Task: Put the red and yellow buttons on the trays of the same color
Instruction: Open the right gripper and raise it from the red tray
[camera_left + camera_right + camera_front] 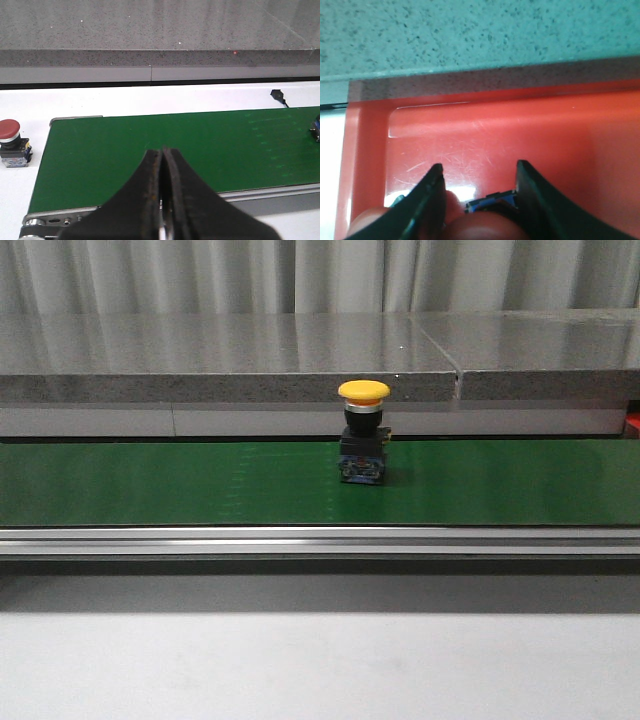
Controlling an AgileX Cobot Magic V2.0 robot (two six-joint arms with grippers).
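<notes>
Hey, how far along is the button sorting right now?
In hand: the right end effector is over the red tray with a red button between its fingers. Left: the yellow button stands on the green belt, another red button sits beside the belt, and the left end effector is shut and empty.

We see the left tool (pixel 163 200) with its two dark fingers pressed together, nothing between them. The right tool (pixel 476 192) has its fingers spread apart. In the front view we see neither arm.
</notes>
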